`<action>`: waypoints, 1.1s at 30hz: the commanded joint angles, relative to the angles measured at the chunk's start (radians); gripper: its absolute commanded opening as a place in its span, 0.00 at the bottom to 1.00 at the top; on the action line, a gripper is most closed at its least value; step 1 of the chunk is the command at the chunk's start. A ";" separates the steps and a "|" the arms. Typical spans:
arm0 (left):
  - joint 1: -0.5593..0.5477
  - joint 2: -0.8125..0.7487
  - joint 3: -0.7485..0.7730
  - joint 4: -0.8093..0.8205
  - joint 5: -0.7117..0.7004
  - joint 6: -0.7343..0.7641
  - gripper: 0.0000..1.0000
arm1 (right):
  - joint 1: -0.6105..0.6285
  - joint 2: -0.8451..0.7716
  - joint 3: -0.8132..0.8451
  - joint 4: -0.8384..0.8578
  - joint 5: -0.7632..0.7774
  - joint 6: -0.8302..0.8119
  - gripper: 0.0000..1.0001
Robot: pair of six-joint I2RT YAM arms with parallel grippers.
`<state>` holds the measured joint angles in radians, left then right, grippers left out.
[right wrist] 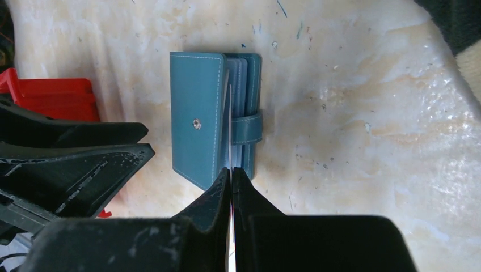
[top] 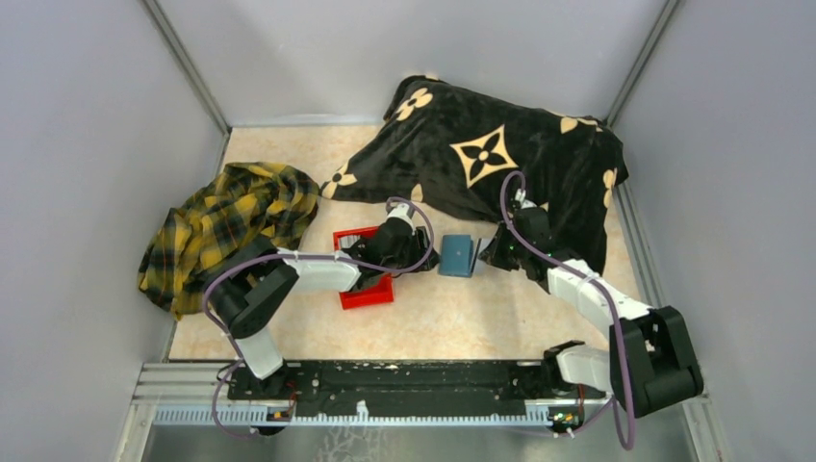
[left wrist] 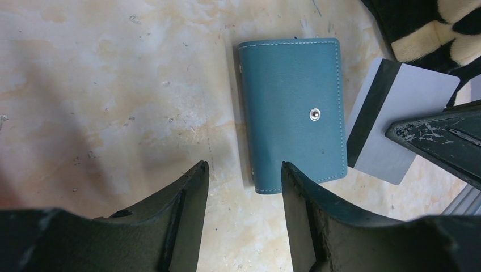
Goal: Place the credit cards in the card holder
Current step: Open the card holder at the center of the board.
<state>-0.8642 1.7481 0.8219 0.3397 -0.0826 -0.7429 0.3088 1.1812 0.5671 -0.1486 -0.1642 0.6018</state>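
The right pincer (right wrist: 231, 190) is clenching a thin silvery-grey plastic card (left wrist: 405, 107) with a dark stripe along one side, holding it on edge against the open side of the small teal-blue folding card holder (left wrist: 292, 107). The holder is lying flat on the pale marbled desk (left wrist: 113, 85) between the two arms, and the right wrist view is showing its inner pockets beside the snap-studded flap. The left pincer (left wrist: 244, 170) is standing released, jaws apart with nothing between them, hovering just beside the holder's near end. A red plastic bin (right wrist: 54, 99) is sitting near the holder on the left arm's side; whether further cards are lying in it cannot be told. Assessment: the insertion step is in hand, with the card's leading edge meeting the pockets, though how far it is seated cannot be told. The next move is calling for a straight push along the card's own plane into one slot. The left pincer would probably need to steady the holder, which looks light enough to slide under that push.
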 commanded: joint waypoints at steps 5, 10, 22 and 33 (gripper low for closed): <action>-0.008 0.032 0.027 -0.012 -0.033 0.011 0.56 | -0.029 0.064 0.006 0.131 -0.079 -0.005 0.00; -0.007 0.034 0.023 -0.020 -0.049 0.006 0.56 | -0.038 0.093 -0.008 0.174 -0.109 0.008 0.00; -0.008 0.049 0.019 -0.036 -0.049 -0.003 0.55 | -0.054 0.150 -0.058 0.301 -0.175 0.061 0.00; -0.009 0.069 0.017 -0.050 -0.009 -0.001 0.49 | -0.056 0.127 -0.043 0.371 -0.237 0.099 0.00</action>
<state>-0.8642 1.7844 0.8246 0.3325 -0.1158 -0.7464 0.2630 1.3289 0.4973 0.1425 -0.3649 0.6827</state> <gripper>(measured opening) 0.501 0.008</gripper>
